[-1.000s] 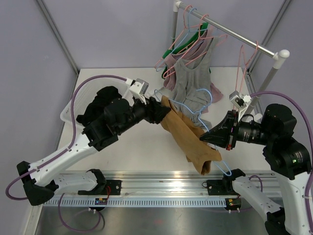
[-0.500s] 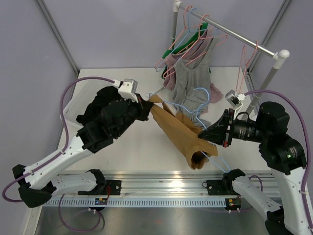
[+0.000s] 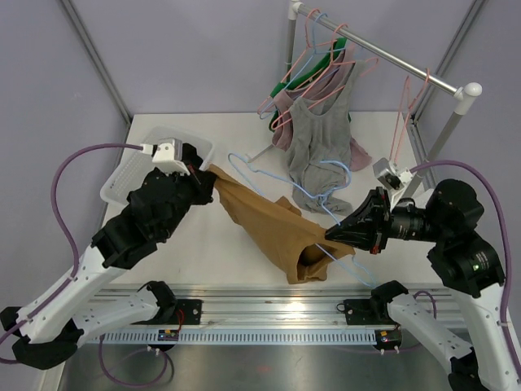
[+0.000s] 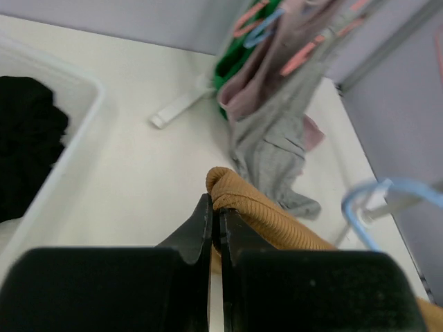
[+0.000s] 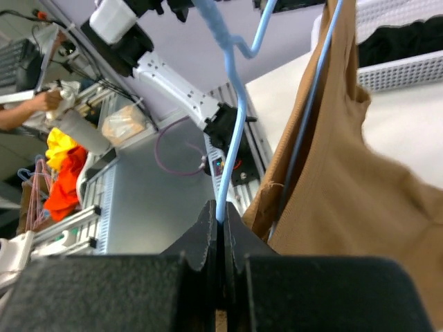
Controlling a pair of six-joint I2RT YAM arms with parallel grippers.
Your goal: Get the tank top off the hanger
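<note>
A gray top hangs from the rack at the back, and a white basket of black cloth sits left.

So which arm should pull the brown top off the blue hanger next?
Probably the left. The left gripper is shut on one end of the brown tank top, so it can drag the cloth away, while the right gripper just pinches the blue hanger.

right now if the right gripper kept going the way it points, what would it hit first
Probably the brown tank top: the right gripper, shut on the blue hanger, points straight into the cloth on it.
</note>
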